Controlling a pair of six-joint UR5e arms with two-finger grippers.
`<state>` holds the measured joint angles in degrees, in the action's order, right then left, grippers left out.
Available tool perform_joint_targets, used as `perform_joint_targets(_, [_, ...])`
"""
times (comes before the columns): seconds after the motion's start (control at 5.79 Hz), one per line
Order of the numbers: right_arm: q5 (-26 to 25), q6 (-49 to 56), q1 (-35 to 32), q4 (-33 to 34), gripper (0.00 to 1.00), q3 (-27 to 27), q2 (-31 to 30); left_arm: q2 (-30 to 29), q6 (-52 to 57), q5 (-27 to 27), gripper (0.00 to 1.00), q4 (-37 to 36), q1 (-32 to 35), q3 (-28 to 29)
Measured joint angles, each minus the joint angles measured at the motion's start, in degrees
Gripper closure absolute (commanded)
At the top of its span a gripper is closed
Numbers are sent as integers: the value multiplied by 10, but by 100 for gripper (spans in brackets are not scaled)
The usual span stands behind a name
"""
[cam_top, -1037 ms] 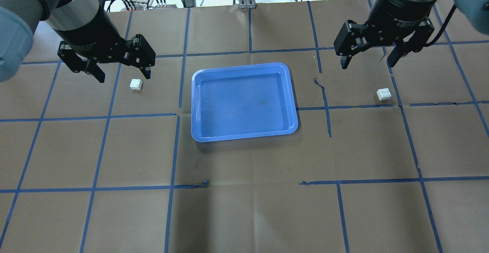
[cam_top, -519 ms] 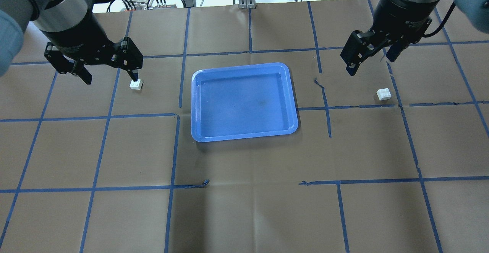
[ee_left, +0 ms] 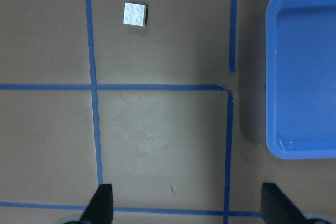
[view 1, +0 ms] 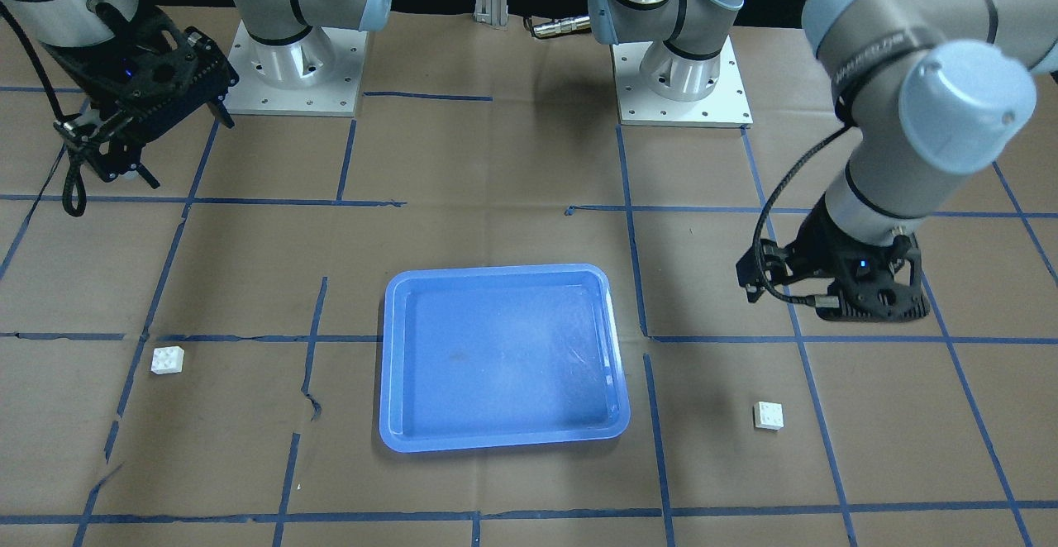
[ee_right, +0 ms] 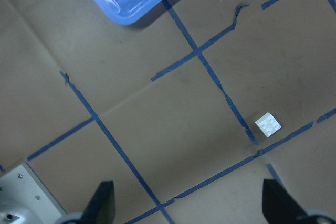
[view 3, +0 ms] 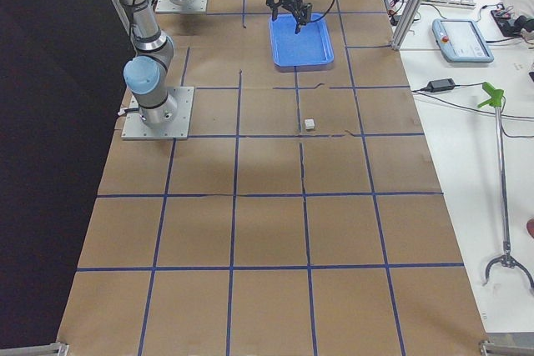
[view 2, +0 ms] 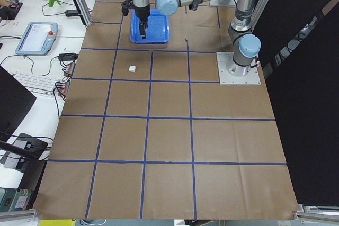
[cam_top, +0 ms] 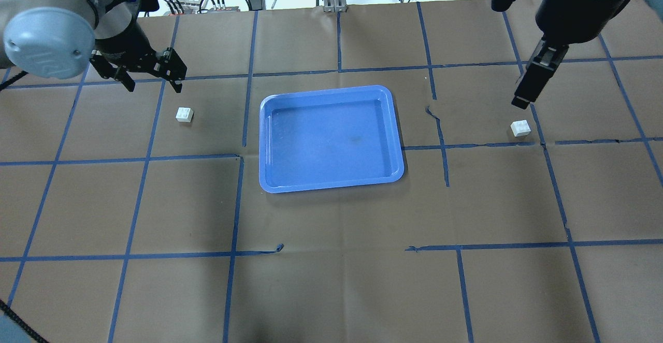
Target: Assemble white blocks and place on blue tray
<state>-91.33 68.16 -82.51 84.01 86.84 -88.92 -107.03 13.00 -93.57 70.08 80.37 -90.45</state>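
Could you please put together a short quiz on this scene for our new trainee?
1. True or false: one of the white blocks already lies in the blue tray.
2. Multiple choice: the left gripper is A) open, B) shut on a block, C) shut and empty.
3. Fill in: in the wrist views, each white block shows ___ round studs on top.
Key: 1 false; 2 A; 3 four.
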Motion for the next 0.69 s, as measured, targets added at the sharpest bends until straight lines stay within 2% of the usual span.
perform_joint_targets(0.35, [5,281,77,12,0,-2,20,-100,30,2,1,-126,-20,-14])
perform_joint_targets(0.69, [45,495,131,52,0,-3,67,-159,40,20,8,-199,-23,-29])
